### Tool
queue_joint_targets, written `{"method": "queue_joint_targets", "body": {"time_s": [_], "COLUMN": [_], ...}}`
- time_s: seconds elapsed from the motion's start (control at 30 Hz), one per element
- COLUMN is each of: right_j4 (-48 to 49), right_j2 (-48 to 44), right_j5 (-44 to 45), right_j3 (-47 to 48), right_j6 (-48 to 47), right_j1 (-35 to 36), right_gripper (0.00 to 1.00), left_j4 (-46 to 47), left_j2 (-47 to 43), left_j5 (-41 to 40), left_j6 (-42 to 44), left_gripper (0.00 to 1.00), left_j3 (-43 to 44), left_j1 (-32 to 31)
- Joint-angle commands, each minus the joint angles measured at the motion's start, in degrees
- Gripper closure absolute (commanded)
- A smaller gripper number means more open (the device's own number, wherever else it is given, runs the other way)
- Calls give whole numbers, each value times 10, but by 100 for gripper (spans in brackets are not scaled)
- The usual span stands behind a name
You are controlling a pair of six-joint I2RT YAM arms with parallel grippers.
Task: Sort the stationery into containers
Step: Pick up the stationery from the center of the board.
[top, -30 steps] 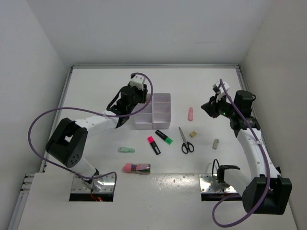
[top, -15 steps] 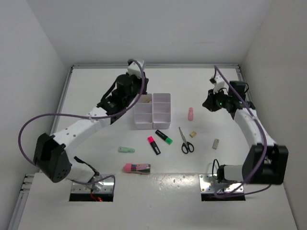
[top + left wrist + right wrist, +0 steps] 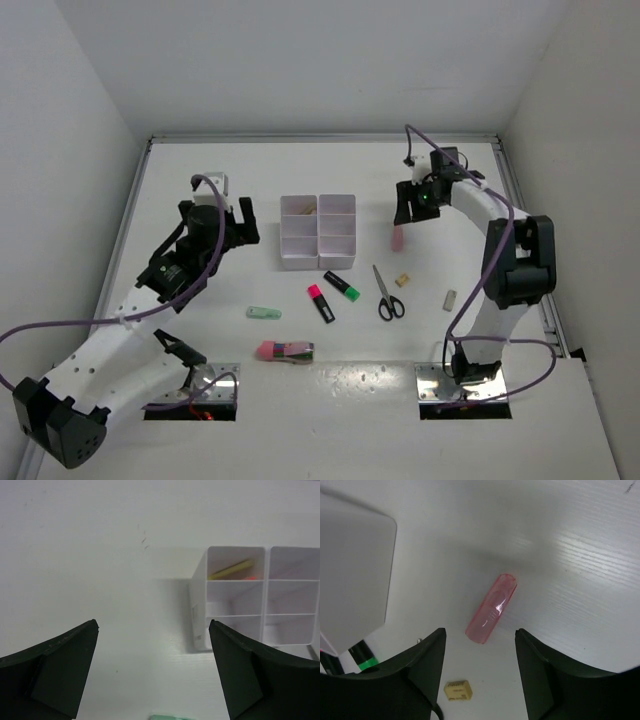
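The white container tray [image 3: 318, 232] stands mid-table, and a thin yellow pen [image 3: 231, 570] lies in one far compartment of the tray [image 3: 200, 605]. My left gripper [image 3: 216, 225] hovers left of it, open and empty [image 3: 152, 625]. My right gripper [image 3: 408, 212] hangs open over a pink translucent eraser-like piece [image 3: 398, 238], which lies flat on the table between and just beyond the fingertips [image 3: 480, 631], untouched [image 3: 491, 608]. Black scissors [image 3: 387, 295], a pink-ended highlighter [image 3: 320, 302], a green-ended highlighter [image 3: 341, 285] and a mint piece [image 3: 264, 313] lie in front of the tray.
A beige bit [image 3: 402, 280] and a grey bit [image 3: 450, 298] lie right of the scissors; the beige bit [image 3: 456, 690] also shows under the right wrist. A pink and multicoloured item [image 3: 286, 351] rests near the front edge. White walls enclose the table.
My left arm drew back from above the tray to its left and its jaws opened wide. My right arm swung left over the pink piece and its jaws opened.
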Motion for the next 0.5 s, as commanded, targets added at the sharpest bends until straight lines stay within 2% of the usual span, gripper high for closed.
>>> {"method": "queue_joint_targets", "body": {"time_s": [0.0,0.13,0.3,0.47], "right_j4": [-12,-5,14,19], "right_j2": [12,46,59,75], "right_j5": [75,153,208,229], "right_j3": [38,50,35,35], "right_j6": [44,63,77,88], "right_j1": [35,61,79,86], "right_gripper": [41,39,39,42], "left_j4": [-11,-5,-5,-5], "left_j2": [-14,-26,-39,-44], "left_j5": [-17,0,0,0], "left_j6": [-11,-11,-11,-11], "left_gripper": [1,1,1,1], "left_j3": [-30,-47,-53,-53], "left_j1": [24,39,39,39]}}
